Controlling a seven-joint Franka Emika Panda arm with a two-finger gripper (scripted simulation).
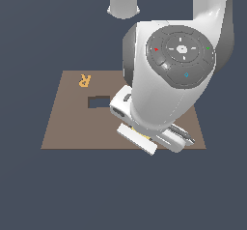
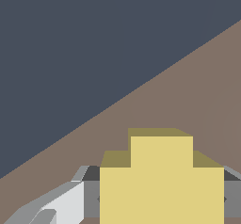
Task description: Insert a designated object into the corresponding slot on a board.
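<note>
The claw (image 2: 162, 199) is clenched on the pale-yellow cross (image 2: 161, 180), its grey fingers (image 2: 90, 197) pressed against the piece's two sides in the wrist view. In the exterior view the arm's bulk hides most of this; only a yellow sliver shows under the claw, low over the brown board (image 1: 67, 122) near its front edge. Toward the exterior view's left lie a dark rectangular cut-out (image 1: 99, 101) and an orange letter R (image 1: 85, 80). The cross-shaped slot is hidden.
</note>
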